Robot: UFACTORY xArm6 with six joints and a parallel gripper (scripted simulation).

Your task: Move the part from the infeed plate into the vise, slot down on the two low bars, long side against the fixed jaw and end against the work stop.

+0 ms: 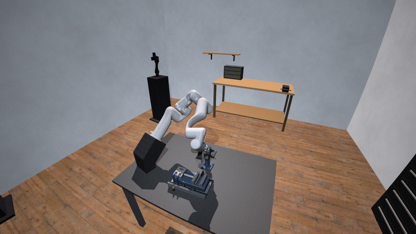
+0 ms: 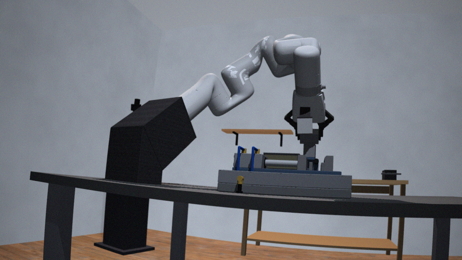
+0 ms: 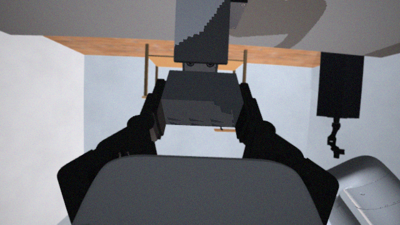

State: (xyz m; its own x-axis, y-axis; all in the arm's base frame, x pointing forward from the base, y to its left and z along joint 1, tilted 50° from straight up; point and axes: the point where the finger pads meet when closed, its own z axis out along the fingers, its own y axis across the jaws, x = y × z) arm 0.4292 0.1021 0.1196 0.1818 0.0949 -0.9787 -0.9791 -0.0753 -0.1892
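Observation:
The part is a grey block. My gripper is shut on its near end, one black finger on each side. In the exterior view the part hangs long and upright below the gripper, its lower end just above and behind the vise. In the top view the gripper holds the part over the blue V-block, just beyond the vise. The vise jaws stand apart. I cannot tell which way the part's slot faces.
The vise sits on a grey base plate with an air cylinder and blue hoses at its left end. The arm's black pedestal stands by the middle of the table's left edge. A wooden workbench stands far behind.

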